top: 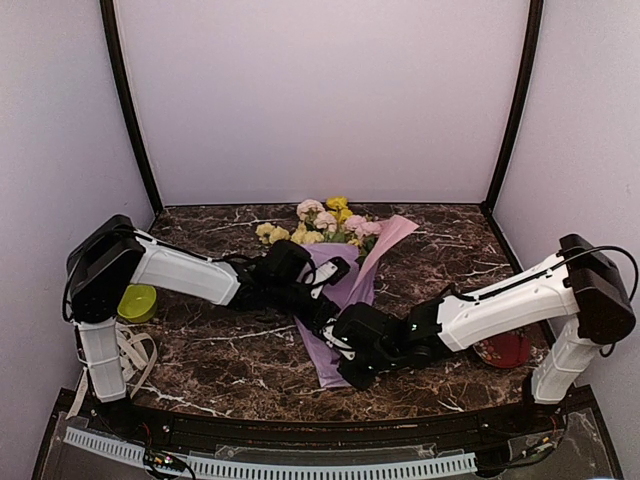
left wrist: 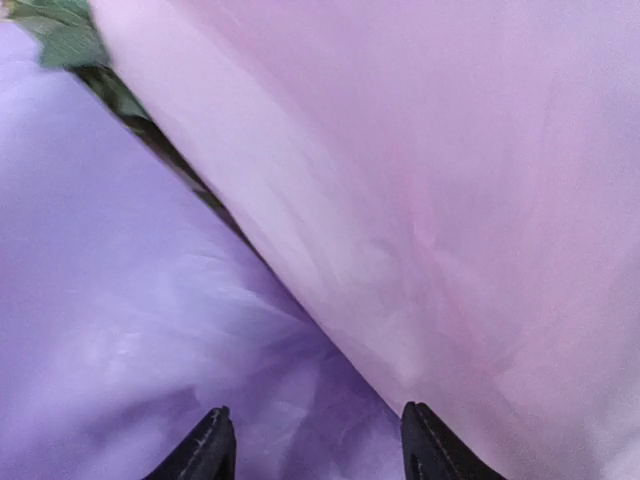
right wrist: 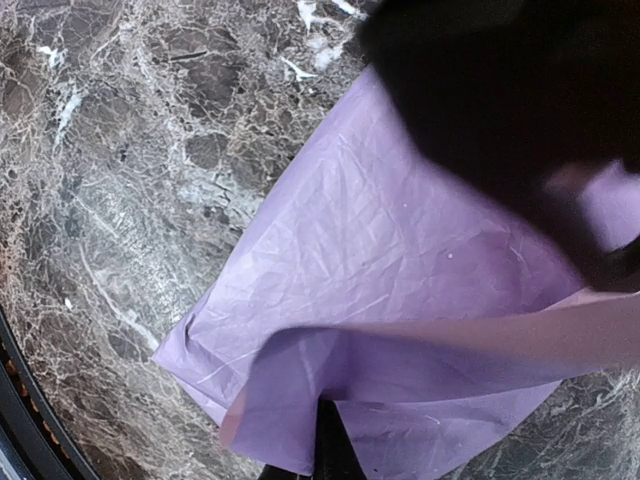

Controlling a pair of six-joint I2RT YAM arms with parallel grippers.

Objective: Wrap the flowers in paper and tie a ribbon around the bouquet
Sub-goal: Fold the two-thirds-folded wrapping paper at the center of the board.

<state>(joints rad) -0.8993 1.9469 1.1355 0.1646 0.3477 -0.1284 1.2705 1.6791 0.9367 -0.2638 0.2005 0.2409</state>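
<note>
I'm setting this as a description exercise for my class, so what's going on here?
Two robot arms are wrapping the flowers in the lilac paper on a marble table. The right arm has its jaws shut on a raised fold of the paper near the stem end. The left arm holds its jaws open over the sheet. The ribbon lies unused beside the left arm's base.

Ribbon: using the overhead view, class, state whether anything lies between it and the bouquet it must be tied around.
Nothing visible lies on the marble table between them. The ribbon lies at the near left, beside the left arm's base; the bouquet is mid-table, with the left arm reaching it further back.
</note>
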